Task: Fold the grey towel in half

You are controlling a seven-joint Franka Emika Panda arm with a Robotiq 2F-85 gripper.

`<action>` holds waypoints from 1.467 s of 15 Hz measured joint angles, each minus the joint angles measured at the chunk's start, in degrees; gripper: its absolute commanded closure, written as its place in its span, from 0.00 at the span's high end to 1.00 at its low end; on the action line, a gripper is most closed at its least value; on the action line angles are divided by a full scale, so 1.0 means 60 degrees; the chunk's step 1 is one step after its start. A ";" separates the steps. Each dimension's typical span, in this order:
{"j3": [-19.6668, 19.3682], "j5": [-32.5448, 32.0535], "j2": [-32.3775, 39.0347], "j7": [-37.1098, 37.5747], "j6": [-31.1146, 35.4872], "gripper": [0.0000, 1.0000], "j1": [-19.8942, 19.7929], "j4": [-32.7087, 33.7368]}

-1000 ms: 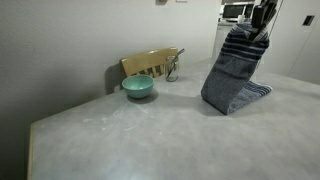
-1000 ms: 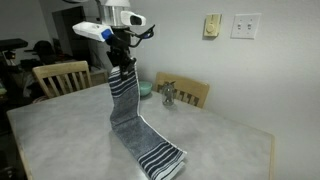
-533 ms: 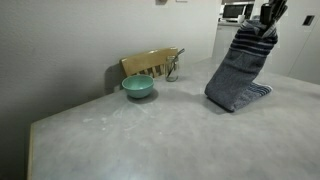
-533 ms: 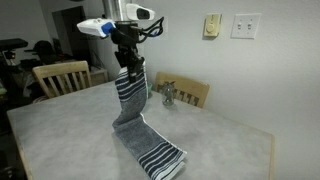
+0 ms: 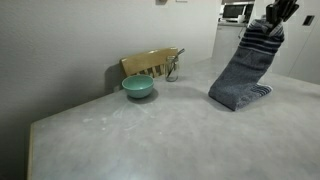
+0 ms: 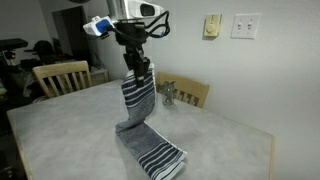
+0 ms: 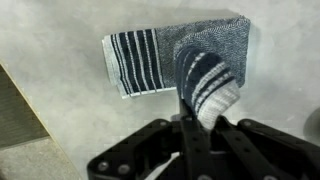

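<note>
The black Robotiq gripper [image 6: 140,62] is clamped on one striped short end of the long blue-grey terry towel [image 6: 139,108] and holds it high above the pale grey stone-look table [image 6: 60,125]. The cloth hangs down and trails flat, its other striped end lying on the tabletop. The wrist view shows the pinch: the jaws seem nearly closed on the bunched stripes. Only an exterior view shows the small teal bowl [image 5: 138,87], near a wooden chair back [image 5: 150,63] and well apart from the towel.

Open tabletop [image 5: 120,140], teal bowl [image 5: 138,87] and chair back [image 5: 150,63] at edge
</note>
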 measured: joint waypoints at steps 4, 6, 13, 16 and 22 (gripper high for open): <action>-0.0337 0.0269 0.0114 -0.0674 0.0571 0.02 -0.0216 -0.0136; -0.0571 0.1039 0.0413 -0.1647 0.0950 0.02 -0.0379 -0.0174; -0.0738 0.3856 0.1994 -0.4624 0.1152 0.60 -0.1159 -0.0116; -0.0631 0.3930 0.2210 -0.4733 0.1157 0.82 -0.1312 -0.0059; -0.0145 0.2744 0.1587 -0.4047 0.1268 0.86 -0.0986 0.0030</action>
